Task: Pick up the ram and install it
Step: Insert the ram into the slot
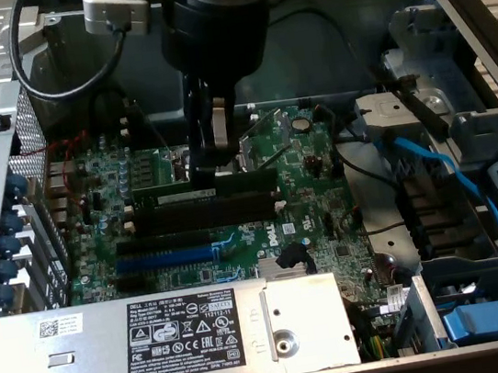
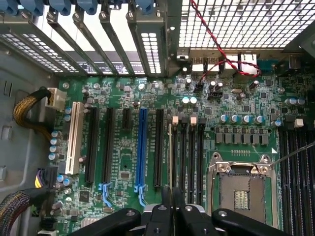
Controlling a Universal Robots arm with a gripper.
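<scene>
I see claw [image 1: 209, 175] down inside open PC case, over bank of black memory slots [image 1: 225, 212] on Dell motherboard [image 1: 311, 201]. Jaws nearly together, pinching top edge of ram [image 1: 247, 184] around its middle. Ram stands on edge, lengthwise along slots, white label strip facing exterior camera. Blue slot [image 1: 179, 253] lies beyond bank, toward power supply [image 1: 195, 329]. Wrist view: ram edge-on as thin line running from fingertips [image 2: 166, 196]. Cannot tell which slot it sits over, nor whether seated
</scene>
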